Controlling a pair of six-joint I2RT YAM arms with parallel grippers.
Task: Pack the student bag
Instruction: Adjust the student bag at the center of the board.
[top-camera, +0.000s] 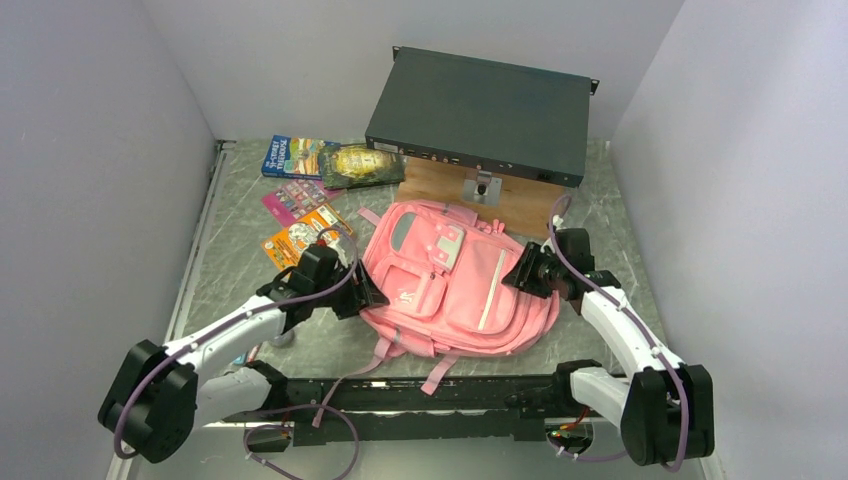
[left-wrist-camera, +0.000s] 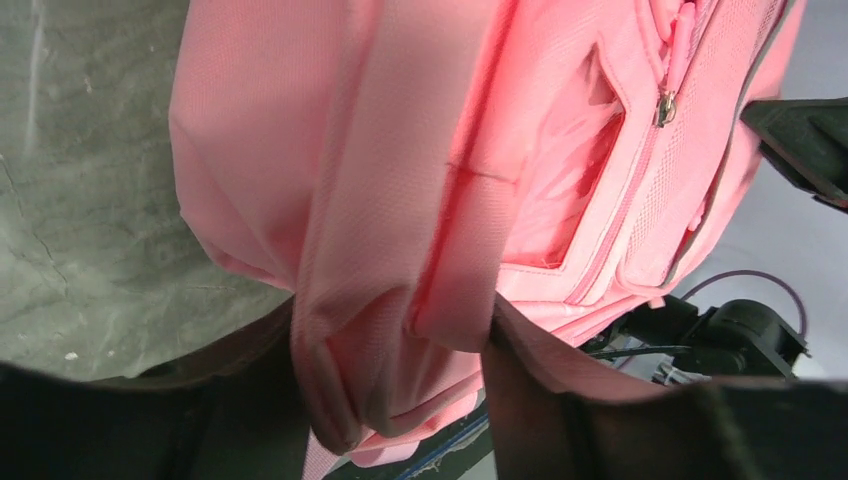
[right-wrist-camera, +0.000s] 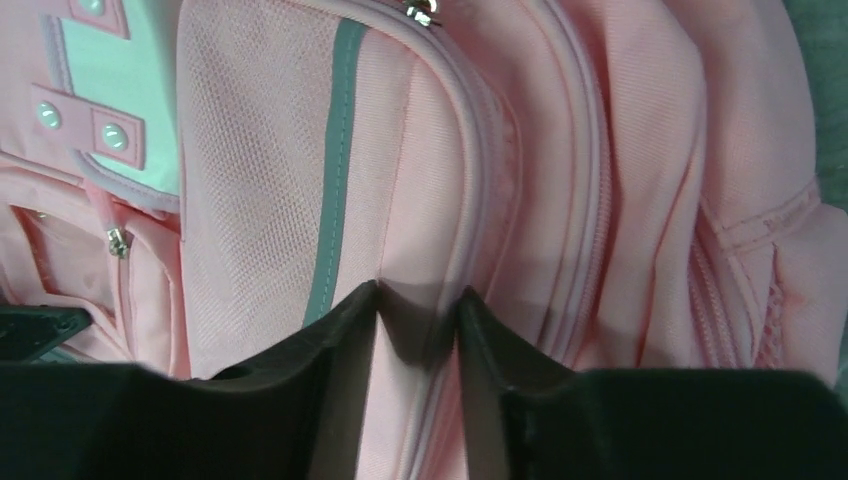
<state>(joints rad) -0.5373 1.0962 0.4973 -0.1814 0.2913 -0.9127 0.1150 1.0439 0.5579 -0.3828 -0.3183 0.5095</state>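
Observation:
The student bag (top-camera: 450, 285) is a pink backpack lying front-up in the middle of the table, with its straps trailing toward the near edge. My left gripper (top-camera: 365, 290) is at its left side. In the left wrist view this gripper (left-wrist-camera: 390, 320) is shut on a bunched fold of the bag's pink fabric (left-wrist-camera: 400, 150). My right gripper (top-camera: 520, 272) is at the bag's right side. In the right wrist view it (right-wrist-camera: 420, 295) is closing on a ridge of the bag's fabric (right-wrist-camera: 260, 180) beside a pale zip line.
Books lie at the back left: a blue one (top-camera: 290, 155), a green one (top-camera: 362, 165), a pink one (top-camera: 295, 198) and an orange one (top-camera: 305, 235). A dark flat box (top-camera: 480, 115) stands on a wooden board (top-camera: 440, 185) behind the bag. Walls close in on both sides.

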